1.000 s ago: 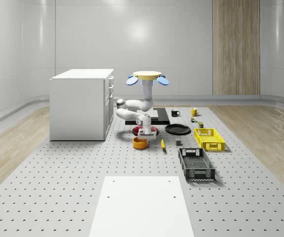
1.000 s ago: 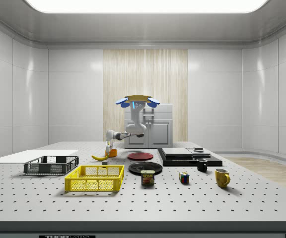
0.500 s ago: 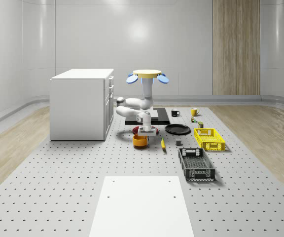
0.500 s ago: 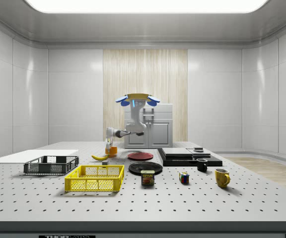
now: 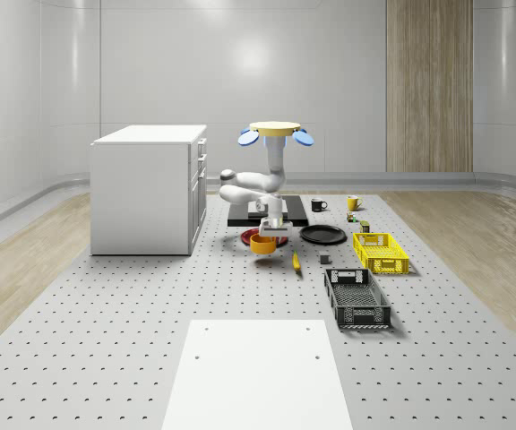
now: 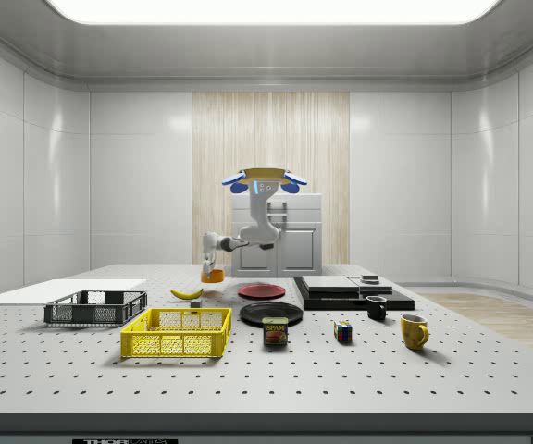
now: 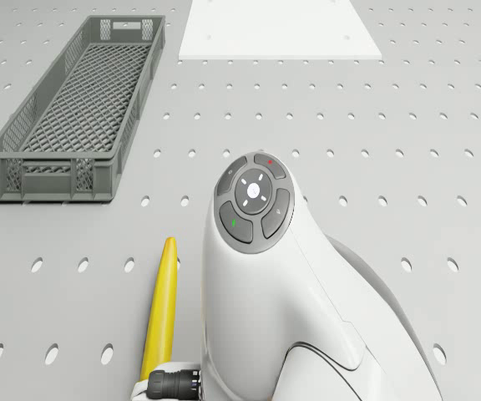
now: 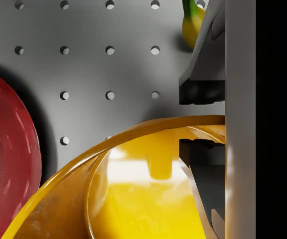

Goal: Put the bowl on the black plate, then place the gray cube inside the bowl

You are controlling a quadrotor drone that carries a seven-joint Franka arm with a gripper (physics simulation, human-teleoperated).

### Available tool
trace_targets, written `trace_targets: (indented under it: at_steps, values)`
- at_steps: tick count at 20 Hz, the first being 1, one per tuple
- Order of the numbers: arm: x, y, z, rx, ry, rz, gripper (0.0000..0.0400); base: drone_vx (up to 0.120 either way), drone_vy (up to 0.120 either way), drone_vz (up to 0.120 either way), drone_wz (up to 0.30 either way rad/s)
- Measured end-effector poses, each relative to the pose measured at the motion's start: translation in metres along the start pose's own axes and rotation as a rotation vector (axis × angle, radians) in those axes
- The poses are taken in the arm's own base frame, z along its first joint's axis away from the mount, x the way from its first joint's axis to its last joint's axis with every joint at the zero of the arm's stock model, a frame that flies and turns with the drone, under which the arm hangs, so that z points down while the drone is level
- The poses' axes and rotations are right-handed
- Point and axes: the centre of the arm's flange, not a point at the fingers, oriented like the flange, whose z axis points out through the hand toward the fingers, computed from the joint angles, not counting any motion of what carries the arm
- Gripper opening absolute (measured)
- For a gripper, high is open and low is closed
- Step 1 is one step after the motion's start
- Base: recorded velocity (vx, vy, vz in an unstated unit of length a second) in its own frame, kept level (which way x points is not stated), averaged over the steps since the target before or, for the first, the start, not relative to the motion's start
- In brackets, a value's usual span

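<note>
Drone [image 5: 274,133] hovering, bowl [image 5: 262,243] pinched in jaws, SPAM can [image 6: 276,331] near black plate [image 6: 271,313]

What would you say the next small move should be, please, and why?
Probably carry the bowl toward the whole-scene view's right, to the black plate. The gripper pinches its rim, and it hangs above the table by the red plate, with the drone hovering above.

The round red plate [image 5: 252,236] lies just beside the lifted glossy orange bowl [image 5: 262,243], apparently under its far edge. To the whole-scene view's right, the yellow banana [image 5: 296,261] flanks open perforated tabletop toward the flat black plate [image 5: 322,235].
</note>
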Motion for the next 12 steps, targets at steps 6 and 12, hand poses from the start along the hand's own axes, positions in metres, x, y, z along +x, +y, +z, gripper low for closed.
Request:
trace_targets:
  at_steps: [6, 12]
  values:
    - [0.0, 0.0, -0.001, 0.0, 0.0, 0.0, 0.01, -0.12, 0.12, 0.02, 0.0]
    - [0.0, 0.0, -0.0012, 0.0, 0.0, 0.0, 0.01, -0.12, 0.12, 0.0, 0.0]
